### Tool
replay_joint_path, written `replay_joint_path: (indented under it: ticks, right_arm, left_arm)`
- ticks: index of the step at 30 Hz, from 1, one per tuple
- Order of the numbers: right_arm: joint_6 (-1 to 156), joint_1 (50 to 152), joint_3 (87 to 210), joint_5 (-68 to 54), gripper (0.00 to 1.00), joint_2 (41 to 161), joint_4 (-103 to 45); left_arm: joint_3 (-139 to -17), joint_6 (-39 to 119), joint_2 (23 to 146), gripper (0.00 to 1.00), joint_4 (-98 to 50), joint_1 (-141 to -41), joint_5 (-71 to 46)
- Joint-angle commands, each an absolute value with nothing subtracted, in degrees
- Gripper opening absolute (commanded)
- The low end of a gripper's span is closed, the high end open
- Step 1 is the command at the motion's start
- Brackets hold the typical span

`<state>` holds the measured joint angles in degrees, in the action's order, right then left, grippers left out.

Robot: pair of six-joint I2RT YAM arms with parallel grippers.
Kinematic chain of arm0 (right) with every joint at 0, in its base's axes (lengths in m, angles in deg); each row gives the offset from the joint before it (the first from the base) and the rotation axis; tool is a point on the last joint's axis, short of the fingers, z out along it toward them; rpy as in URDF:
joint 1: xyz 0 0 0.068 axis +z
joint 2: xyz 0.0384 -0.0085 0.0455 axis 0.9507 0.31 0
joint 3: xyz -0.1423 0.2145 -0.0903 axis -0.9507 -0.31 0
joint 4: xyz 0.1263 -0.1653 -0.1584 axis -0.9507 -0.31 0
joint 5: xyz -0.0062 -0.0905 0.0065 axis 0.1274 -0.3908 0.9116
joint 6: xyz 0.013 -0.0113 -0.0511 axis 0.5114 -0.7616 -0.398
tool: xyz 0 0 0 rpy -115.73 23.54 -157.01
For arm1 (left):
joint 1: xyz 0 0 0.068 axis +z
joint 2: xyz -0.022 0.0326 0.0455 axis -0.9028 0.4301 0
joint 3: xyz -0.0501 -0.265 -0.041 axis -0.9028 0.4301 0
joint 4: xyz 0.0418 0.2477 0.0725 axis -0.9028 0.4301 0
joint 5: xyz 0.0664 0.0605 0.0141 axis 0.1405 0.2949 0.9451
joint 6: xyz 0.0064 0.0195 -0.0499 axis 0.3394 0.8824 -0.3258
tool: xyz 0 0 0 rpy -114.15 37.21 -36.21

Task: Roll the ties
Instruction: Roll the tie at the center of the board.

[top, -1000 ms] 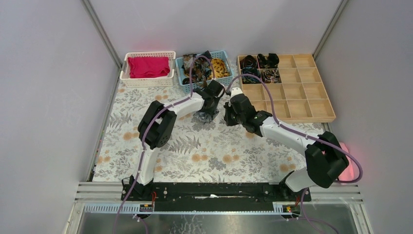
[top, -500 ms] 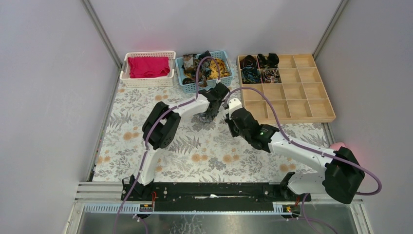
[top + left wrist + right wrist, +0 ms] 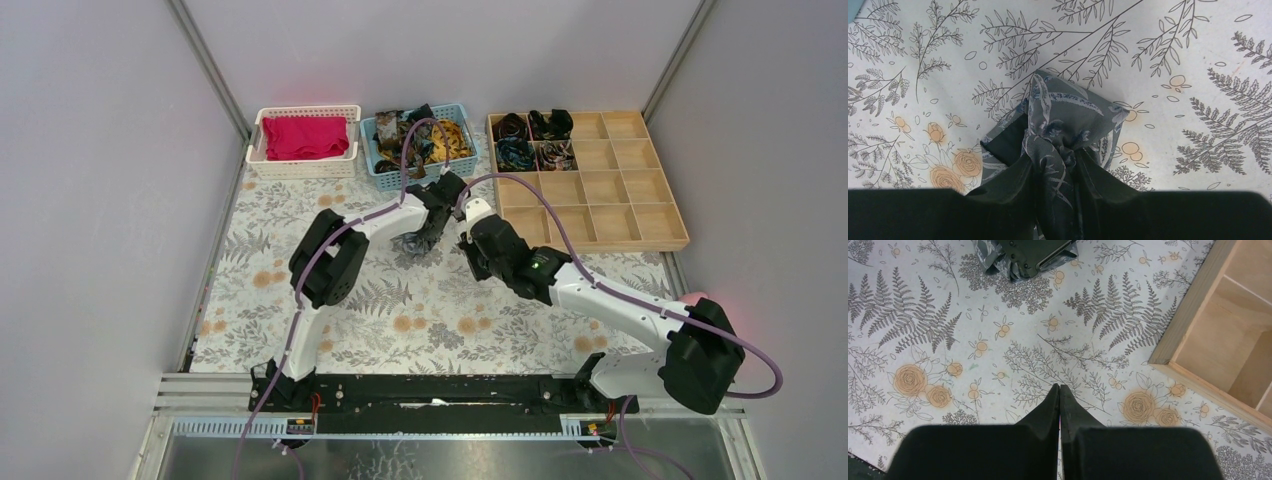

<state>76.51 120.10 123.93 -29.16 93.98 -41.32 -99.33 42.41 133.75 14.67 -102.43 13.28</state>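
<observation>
Grey tie [image 3: 1068, 112], patterned with pale leaves, is pinched at a gathered waist between the two fingers of the left hand [image 3: 1055, 157], which is clamped on the fabric. Past the fingertips the tie spreads into a folded, roughly pointed bundle that lies on the flower-printed desk [image 3: 400, 320], with a dark lining showing at its left edge.

The right hand [image 3: 1059, 390] sits just to the right of that bundle, above the desk, with its fingers pressed together and nothing between them (its own camera shows only bare print under the tips). From that camera the gripped tie and the left hand appear at the top edge, and the corner of a wooden tray [image 3: 1193, 310] comes in on the right.

Further out, at the far side of the desk, a blue basket [image 3: 372, 150] holds a heap of loose ties [image 3: 430, 138], one of them yellow-orange. To its left is a white basket [image 3: 300, 168] with a magenta cloth [image 3: 305, 137]. In the tray's far-left compartments sit four rolled ties [image 3: 530, 138].
</observation>
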Motion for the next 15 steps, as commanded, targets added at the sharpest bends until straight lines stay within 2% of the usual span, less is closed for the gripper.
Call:
replay_joint_path:
  ticks: [1, 11, 13, 14, 15]
  right_arm:
    - [77.3, 120.1, 123.4, -27.7, 0.00, 93.2, -39.7]
    - [77.4, 120.1, 122.1, -25.8, 0.00, 93.8, -38.0]
    - [77.6, 120.1, 122.4, -25.3, 0.00, 94.4, -37.9]
    - [77.5, 120.1, 122.7, -24.7, 0.00, 94.8, -38.1]
    - [77.5, 120.1, 123.0, -24.5, 0.00, 95.2, -38.5]
  left_arm:
    - [-93.7, 43.0, 139.5, 0.41, 28.8, -101.6, 9.0]
    - [-92.4, 44.0, 136.6, 0.59, 24.8, -100.5, 6.5]
    - [-93.0, 44.2, 136.6, 0.86, 24.7, -100.2, 5.9]
    - [-93.2, 44.5, 136.6, 0.96, 24.7, -100.2, 5.3]
    - [-93.2, 44.7, 136.6, 0.98, 24.5, -100.2, 5.1]
